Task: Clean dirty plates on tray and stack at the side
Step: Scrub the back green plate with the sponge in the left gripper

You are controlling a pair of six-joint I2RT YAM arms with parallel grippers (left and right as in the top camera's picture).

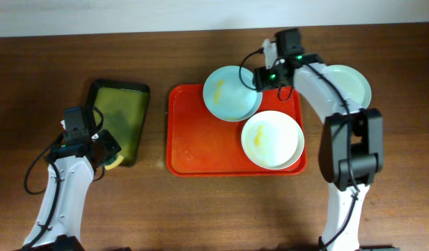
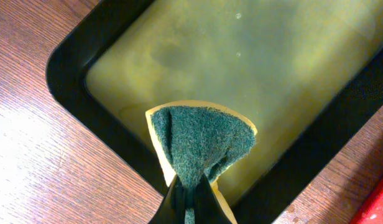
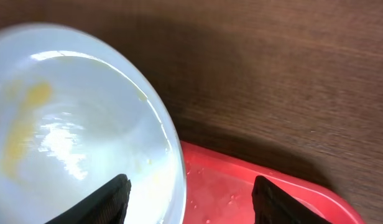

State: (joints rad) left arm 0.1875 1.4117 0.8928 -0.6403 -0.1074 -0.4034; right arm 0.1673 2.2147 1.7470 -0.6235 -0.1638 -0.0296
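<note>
One plate lay off the tray at three o'clock; two smeared plates lay uncleaned. My left pincer pinched the sponge, right pincer spread.

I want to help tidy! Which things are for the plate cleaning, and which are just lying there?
For the job: blue plate, white plate, side plate, red tray, sponge, dark green tray.
Just there: nothing.
</note>
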